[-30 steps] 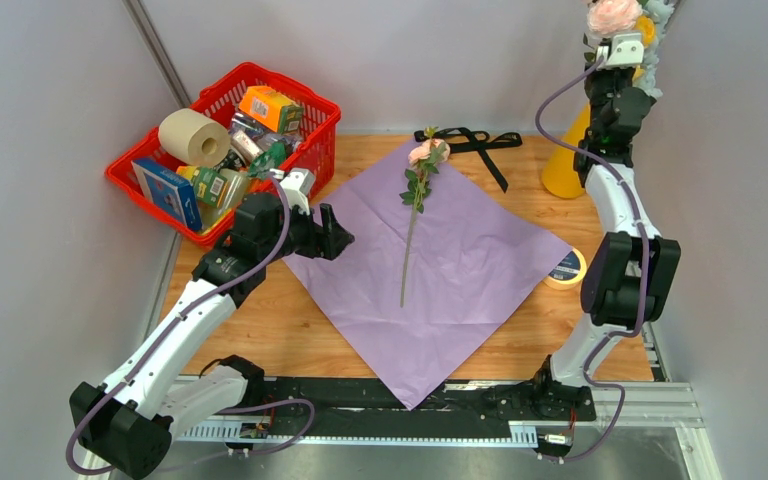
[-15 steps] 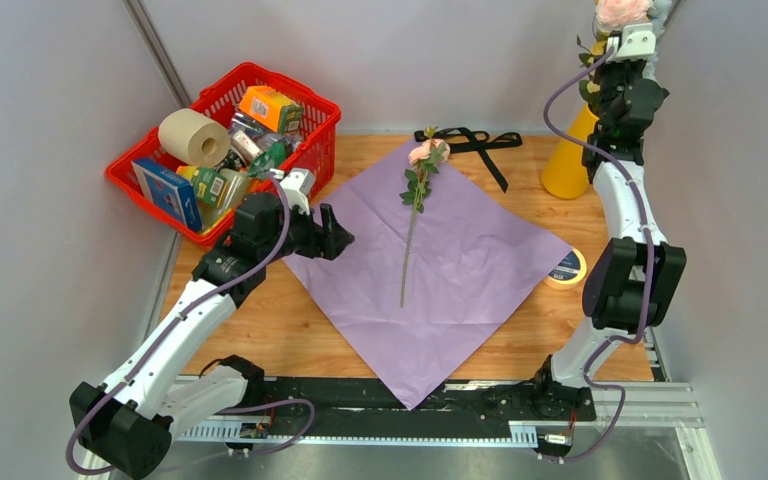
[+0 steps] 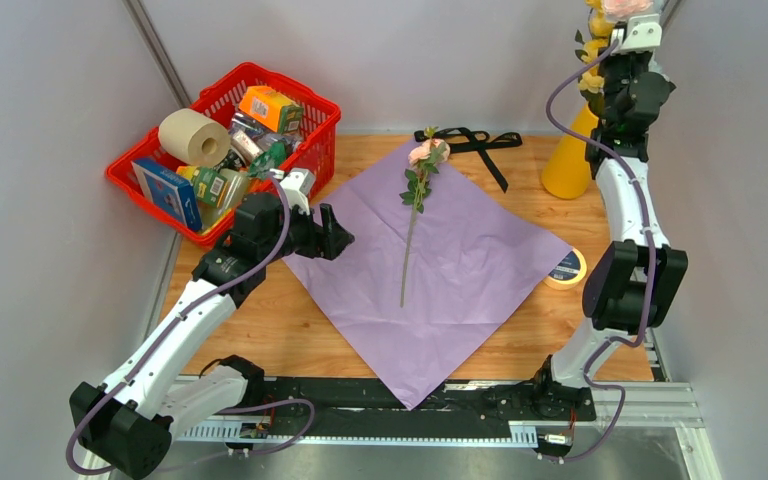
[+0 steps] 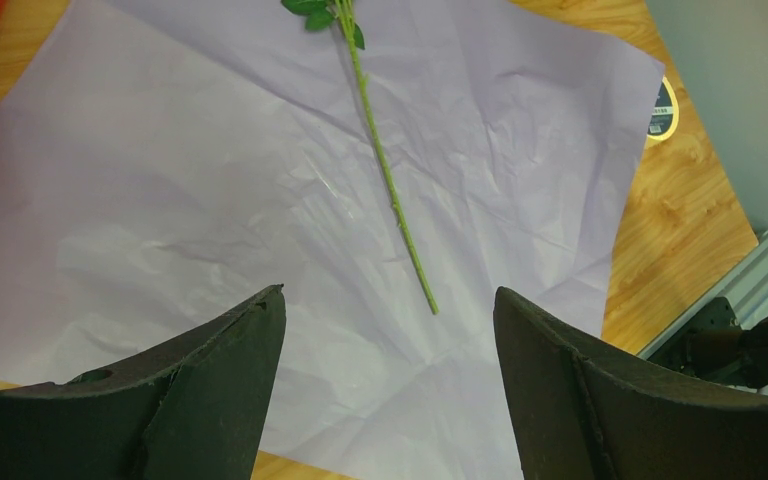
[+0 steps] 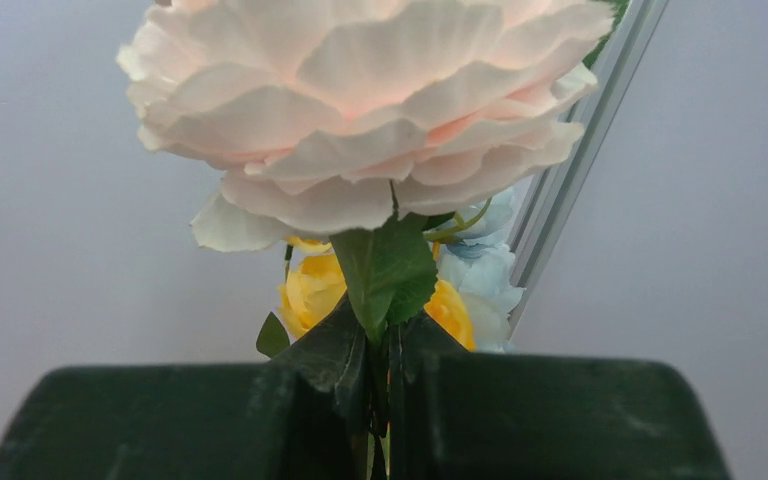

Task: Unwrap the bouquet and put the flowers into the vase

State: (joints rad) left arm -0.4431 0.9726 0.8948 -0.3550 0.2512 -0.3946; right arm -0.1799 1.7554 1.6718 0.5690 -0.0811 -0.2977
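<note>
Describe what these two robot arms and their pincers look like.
The left arm and right arm are white tubes with bulky black joints, each trailed by a looping purple-grey cable. The left gripper and right gripper have thick, dark, matte fingers.

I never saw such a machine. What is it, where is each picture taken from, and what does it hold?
Two robot arms are fixed at the near edge of a table. The wide picture comes from a camera above; the other two from cameras on the wrists. On the table: purple wrapping paper spread flat with a single rose on it, a black ribbon, a tape ring, a red basket, a yellow vase. The left gripper is open over the paper. The right gripper, high up by the vase, is shut on the stem of a single pink flower.
</note>
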